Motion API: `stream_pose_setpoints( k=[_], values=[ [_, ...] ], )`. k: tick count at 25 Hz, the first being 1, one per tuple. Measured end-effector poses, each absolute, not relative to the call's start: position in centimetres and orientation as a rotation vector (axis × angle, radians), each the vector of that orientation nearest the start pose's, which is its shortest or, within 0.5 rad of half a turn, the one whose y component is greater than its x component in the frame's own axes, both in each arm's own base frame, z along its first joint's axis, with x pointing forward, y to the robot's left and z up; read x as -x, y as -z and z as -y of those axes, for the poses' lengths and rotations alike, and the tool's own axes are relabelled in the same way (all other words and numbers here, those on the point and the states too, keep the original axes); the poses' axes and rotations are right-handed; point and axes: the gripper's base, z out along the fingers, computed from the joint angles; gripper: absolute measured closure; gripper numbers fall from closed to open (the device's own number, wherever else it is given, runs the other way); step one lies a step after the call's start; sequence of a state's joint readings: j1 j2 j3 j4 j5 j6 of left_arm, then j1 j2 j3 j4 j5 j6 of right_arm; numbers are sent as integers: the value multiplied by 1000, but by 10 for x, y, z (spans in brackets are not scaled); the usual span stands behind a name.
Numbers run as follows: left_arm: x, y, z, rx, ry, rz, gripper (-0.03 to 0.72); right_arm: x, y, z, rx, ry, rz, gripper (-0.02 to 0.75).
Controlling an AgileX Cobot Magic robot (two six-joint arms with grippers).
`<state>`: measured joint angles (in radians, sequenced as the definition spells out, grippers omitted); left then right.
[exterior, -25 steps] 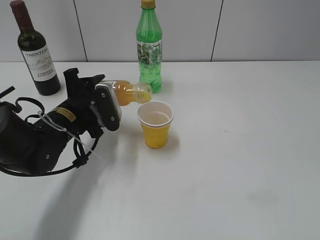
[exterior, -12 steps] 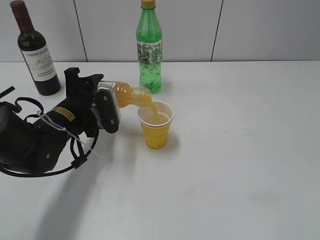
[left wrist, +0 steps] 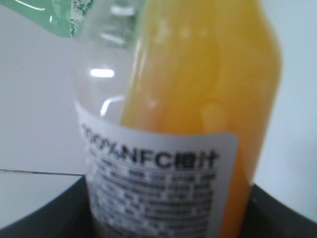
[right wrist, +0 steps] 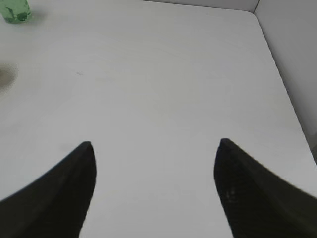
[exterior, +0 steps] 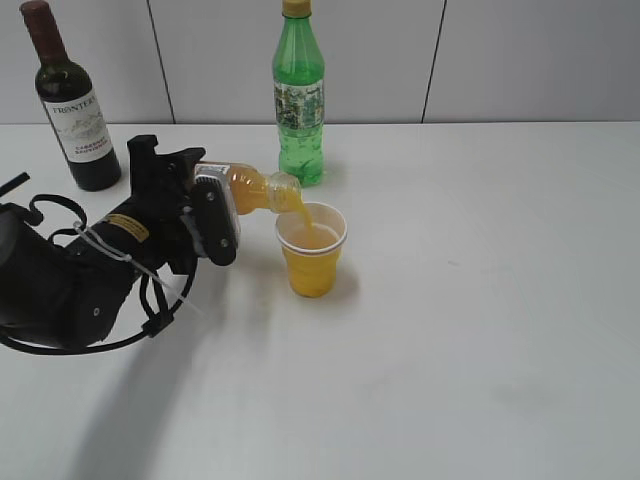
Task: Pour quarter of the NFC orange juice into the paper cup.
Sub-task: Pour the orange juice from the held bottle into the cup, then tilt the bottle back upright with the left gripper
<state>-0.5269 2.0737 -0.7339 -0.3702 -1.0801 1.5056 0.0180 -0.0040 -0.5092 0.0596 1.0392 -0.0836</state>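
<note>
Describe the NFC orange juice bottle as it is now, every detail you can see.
The NFC orange juice is a small clear plastic bottle of cloudy orange liquid with a white printed label reading "100% NFC". It is uncapped and tipped near horizontal, held by its lower body in the left gripper. Its mouth points right, just above the rim of the paper cup, and a stream of juice runs from it into the cup. An air pocket shows along one side inside the bottle.
</note>
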Motion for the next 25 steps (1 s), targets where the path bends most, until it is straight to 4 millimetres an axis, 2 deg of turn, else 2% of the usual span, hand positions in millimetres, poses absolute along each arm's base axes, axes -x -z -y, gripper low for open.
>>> stream_pose_setpoints(
  k=[13,19,25],
  values=[
    [-320,-103,153,-1283,-825,-1314,243,6,-282,-5,105,-29,-2006,146],
    [-319,-105,159,-1134,-619,-1380,243,6,-282,-5,105,-29,-2006,146],
    [-319,-112,162,-814,-322,-1468,243,6,-282,-5,105,-29,-2006,146]
  ],
)
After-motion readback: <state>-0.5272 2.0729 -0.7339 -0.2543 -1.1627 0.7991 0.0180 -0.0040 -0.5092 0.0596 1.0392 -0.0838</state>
